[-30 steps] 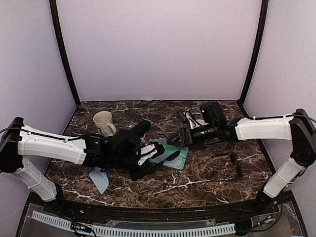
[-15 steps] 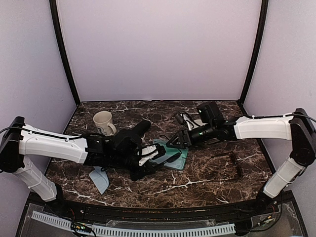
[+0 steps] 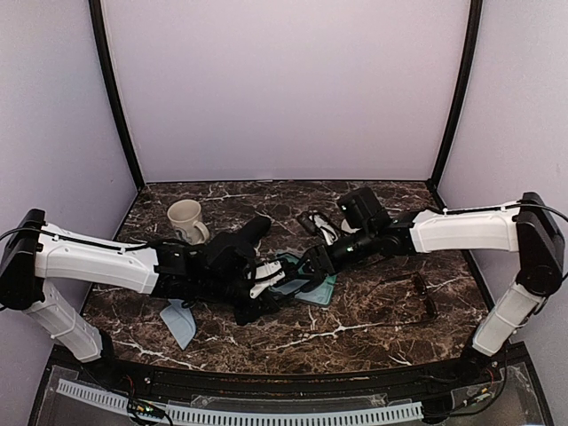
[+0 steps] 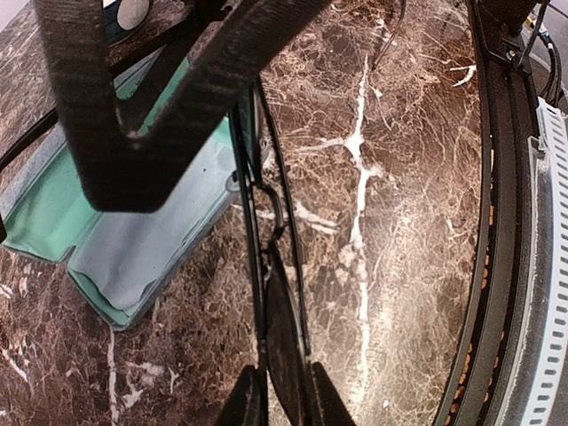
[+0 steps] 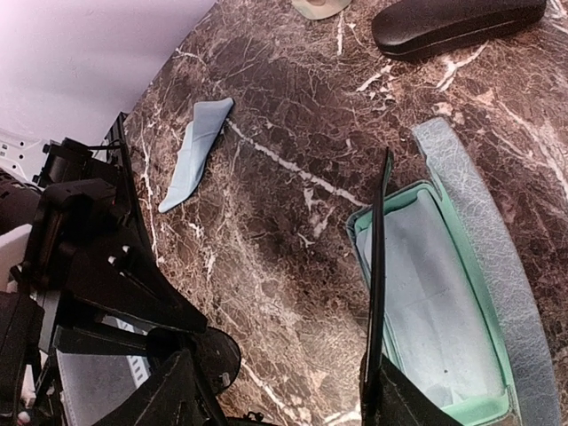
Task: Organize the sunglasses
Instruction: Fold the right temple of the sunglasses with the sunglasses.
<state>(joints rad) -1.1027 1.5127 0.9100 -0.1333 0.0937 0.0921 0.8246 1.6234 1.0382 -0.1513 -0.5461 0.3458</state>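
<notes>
Sunglasses (image 4: 282, 355) over veined brown marble tabletop (image 4: 399, 222), pale lilac walls (image 3: 284, 89)

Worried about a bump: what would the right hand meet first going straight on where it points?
Probably the open teal-lined case, just ahead of the right hand; the sunglasses in the left hand sit close beside; depth unclear.

The top camera looks down from high behind the arms at the whole table (image 3: 373, 324). Both wrist cameras sit low and close. All three views show the open green case (image 3: 324, 288).
</notes>
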